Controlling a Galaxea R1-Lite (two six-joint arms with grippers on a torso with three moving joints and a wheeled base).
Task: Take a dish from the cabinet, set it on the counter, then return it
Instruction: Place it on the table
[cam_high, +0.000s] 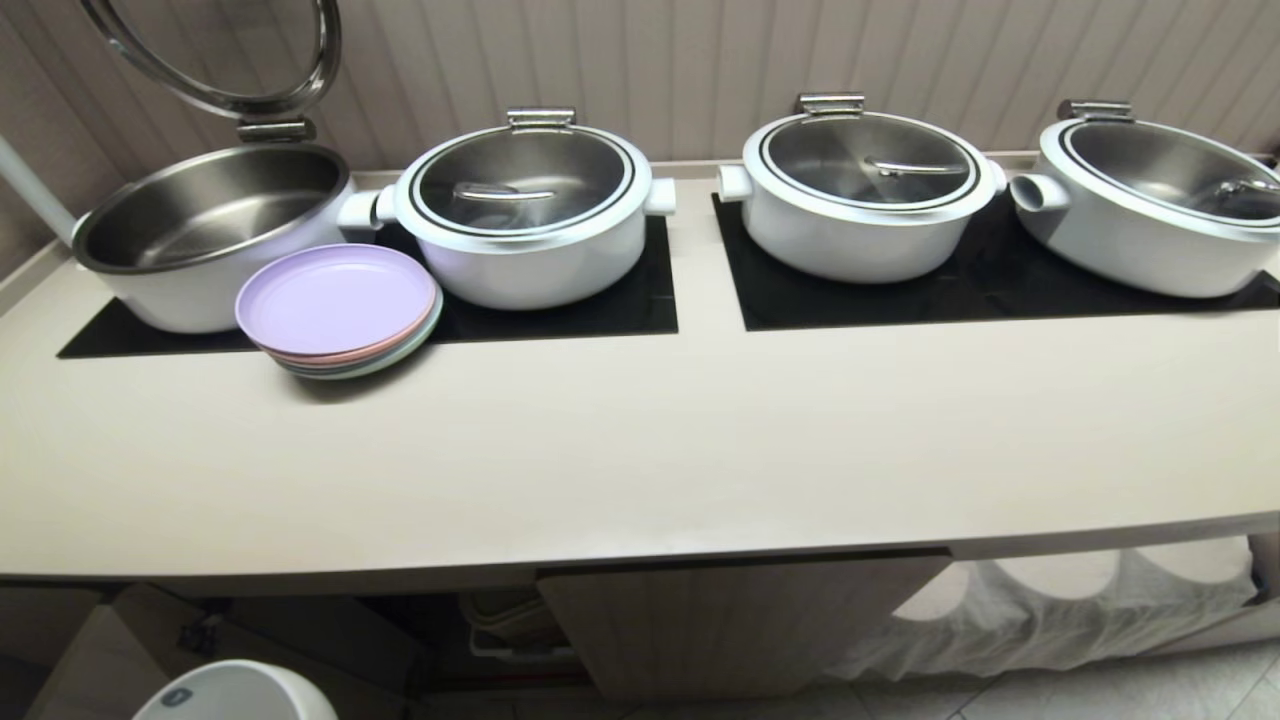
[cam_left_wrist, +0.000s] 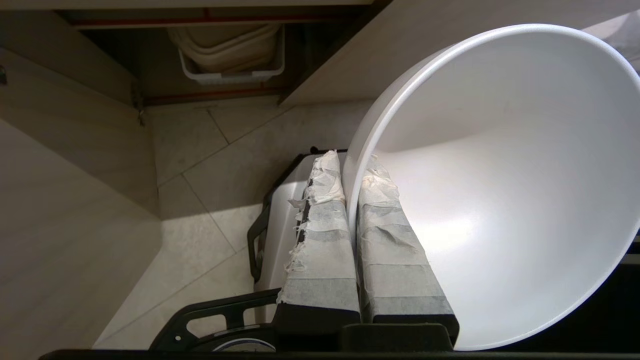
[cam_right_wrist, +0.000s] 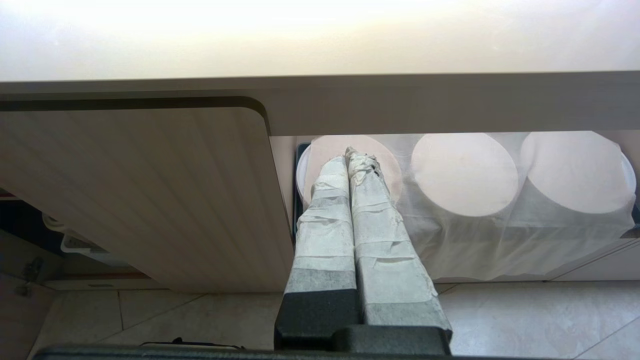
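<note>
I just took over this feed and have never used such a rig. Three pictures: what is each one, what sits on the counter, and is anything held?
The wide picture comes from the robot's head, looking down on the counter. On it stand four white pots, one with its lid up, and a stack of pastel plates. The other two pictures come from cameras on the wrists, behind taped fingers. The left gripper pinches the rim of the white dish, low beside the open cabinet. The right gripper is shut and empty, parked before the cabinet front.
</note>
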